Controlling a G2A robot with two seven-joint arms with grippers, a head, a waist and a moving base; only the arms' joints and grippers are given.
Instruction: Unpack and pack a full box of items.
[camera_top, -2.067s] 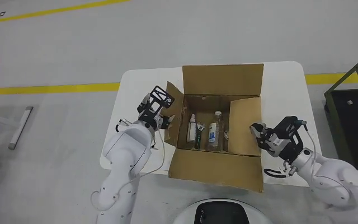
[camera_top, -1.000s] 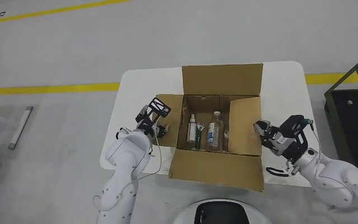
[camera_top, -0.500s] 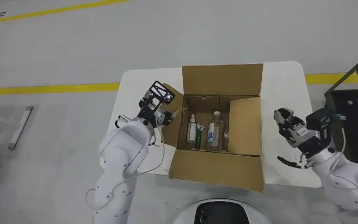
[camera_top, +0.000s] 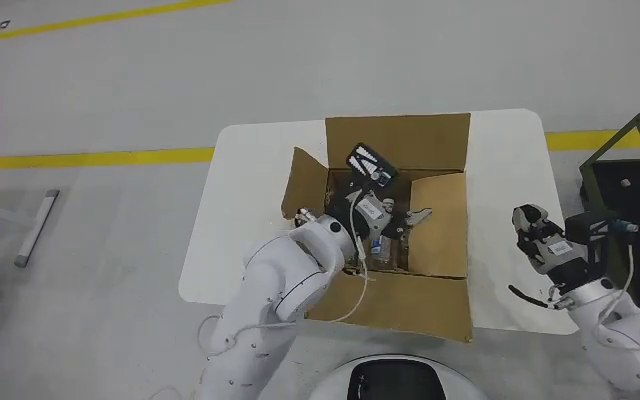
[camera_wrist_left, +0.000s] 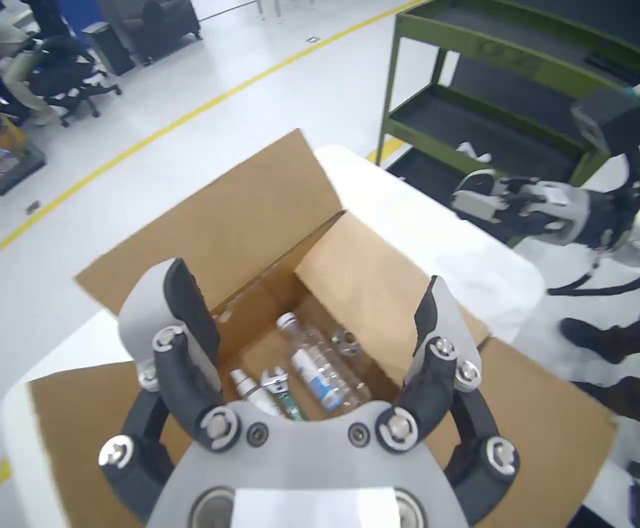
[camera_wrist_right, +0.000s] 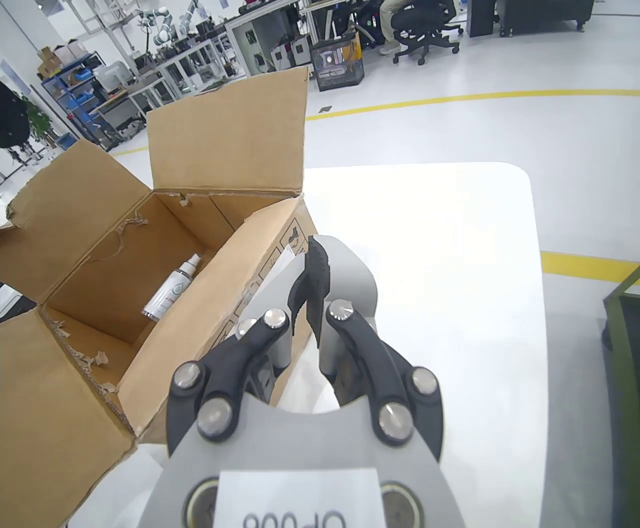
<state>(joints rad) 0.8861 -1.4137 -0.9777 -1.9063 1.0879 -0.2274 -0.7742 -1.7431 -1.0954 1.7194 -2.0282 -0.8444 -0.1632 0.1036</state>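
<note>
Cardboard box: stands at the middle of the white table, three flaps folded out and the one at 3 o'clock leaning inward, opening upward. Contents, seen lying flat on the box floor: white spray bottle, green-handled wrench and clear water bottle, side by side with the wrench between the two bottles; a small metal piece lies just beside the water bottle, its kind too unclear to tell. Left gripper: hangs over the box opening, above the items, fingers spread wide, nothing between them. Right gripper: fingers pressed together on nothing, parked over bare table at 3 o'clock of the box, apart from its side wall. Step in hand, by judgement: the start of unpacking, as nothing lies out on the table. Next move, by judgement: move the left gripper to the flap at 3 o'clock and fold it out.
</note>
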